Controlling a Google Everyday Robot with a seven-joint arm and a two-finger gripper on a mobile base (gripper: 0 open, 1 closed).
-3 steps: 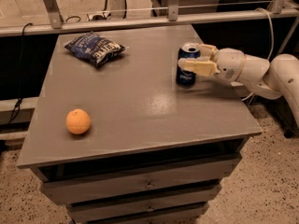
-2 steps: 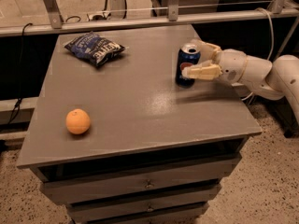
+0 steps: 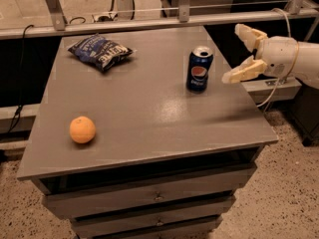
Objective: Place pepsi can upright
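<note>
Fingers [image 3: 244,71] spread wide, the gripper [image 3: 232,53] has let go of the pepsi can [image 3: 200,69] and backed off to the right, now hanging past the surface's [image 3: 149,108] right edge with a clear gap to the can. The can stands upright by itself, logo facing the camera, so the placing looks done. It sits in the right rear part, not far from the right edge. The chip bag [image 3: 101,52] and orange [image 3: 82,129] lie well apart on the left, leaving the retreat path open.
</note>
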